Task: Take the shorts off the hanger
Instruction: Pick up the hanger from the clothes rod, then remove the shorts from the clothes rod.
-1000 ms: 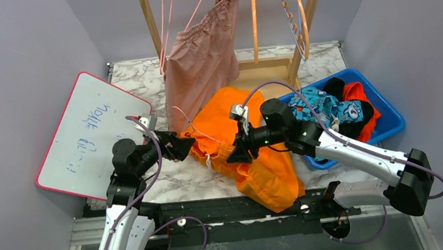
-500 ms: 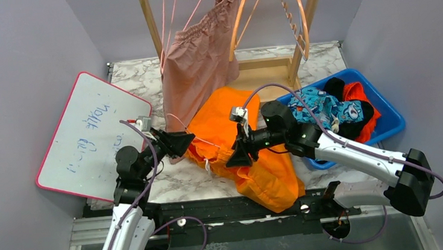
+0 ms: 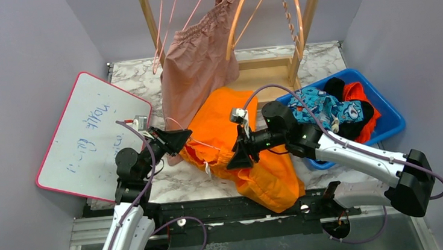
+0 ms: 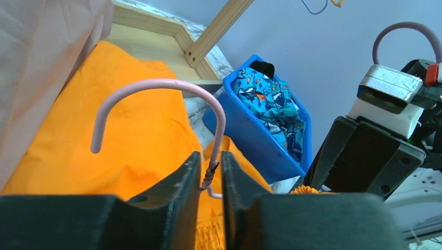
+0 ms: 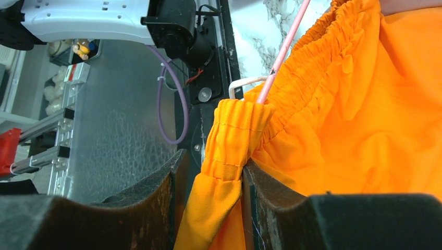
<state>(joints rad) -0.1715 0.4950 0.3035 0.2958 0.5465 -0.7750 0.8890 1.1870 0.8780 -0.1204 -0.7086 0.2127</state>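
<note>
Orange shorts (image 3: 272, 175) lie on the counter (image 3: 178, 180), waistband pinched in the right hand (image 5: 211, 162). The left hand (image 4: 211, 167) stands narrow around the neck of the pink hanger (image 4: 156, 84), contact unclear.

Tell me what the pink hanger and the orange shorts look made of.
The hanger looks like thin metal wire under a smooth pink coating; its neck is bare twisted wire. The orange shorts look like thin matte woven cloth, maybe cotton, gathered on an elastic waistband.
</note>
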